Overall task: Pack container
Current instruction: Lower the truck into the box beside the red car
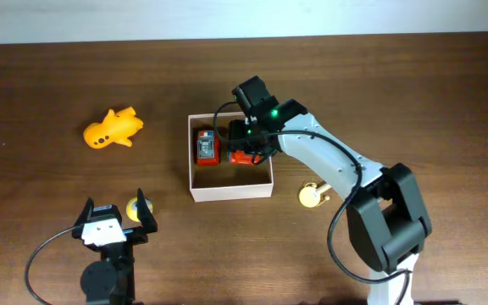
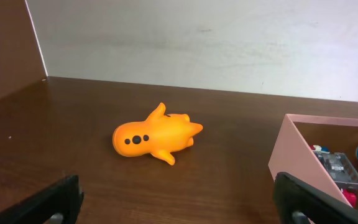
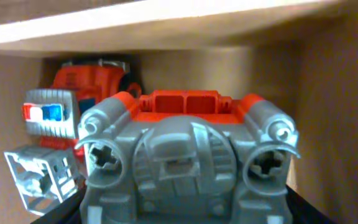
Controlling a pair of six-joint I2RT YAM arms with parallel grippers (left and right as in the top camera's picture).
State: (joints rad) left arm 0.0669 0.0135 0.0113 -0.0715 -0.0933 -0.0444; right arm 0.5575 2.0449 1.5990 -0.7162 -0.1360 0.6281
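The container [image 1: 231, 191], a shallow white-walled box, sits mid-table. Its pale wall [image 2: 288, 158] shows in the left wrist view and its brown inside [image 3: 334, 93] in the right wrist view. My right gripper [image 1: 248, 149] reaches down into it, shut on a red and grey toy vehicle [image 3: 185, 155] whose sides meet the black fingers. A second red toy [image 1: 206, 146] with a blue-and-white piece [image 3: 45, 113] lies to its left inside the box. An orange plane-like toy [image 1: 113, 129] [image 2: 156, 135] lies on the table left of the box. My left gripper [image 1: 115, 213] [image 2: 179, 208] stands open near the front edge, holding nothing.
A small yellow object [image 1: 133, 209] lies beside the left gripper's right finger. Another small yellow piece [image 1: 312, 196] rests on the table right of the box, under the right arm. A pale wall [image 2: 197, 43] borders the table's far edge.
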